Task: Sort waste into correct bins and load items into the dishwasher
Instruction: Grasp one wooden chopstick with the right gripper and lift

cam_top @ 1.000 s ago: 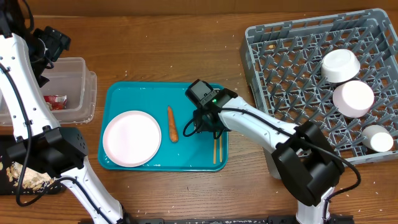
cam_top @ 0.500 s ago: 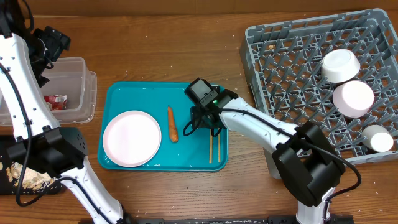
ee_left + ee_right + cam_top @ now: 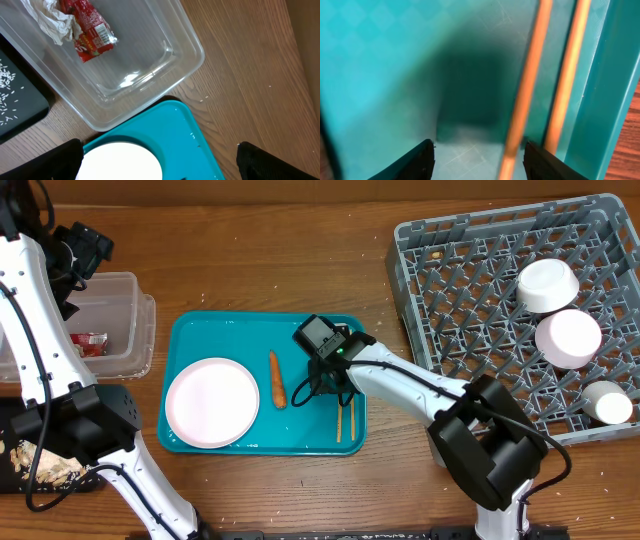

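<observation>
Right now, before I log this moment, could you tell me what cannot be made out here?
Right wrist: the chopsticks are blurred, ends cut off by the frame; whether the right gripper touches them is unclear.
Overhead: that gripper's fingertips hide beneath its own wrist.
Black tray: cut off by the frame edge in left wrist and overhead, where the left arm also covers it.
Left wrist: the red wrapper print is too small to read.

Teal serving tray — flat on table, left of centre, long sides running left-right. Raised rim, rounded corners. Floor shows faint diamond texture and fine scratches in right wrist view. Wooden table — brown grain, few pale specks just beside tray corner.
</observation>
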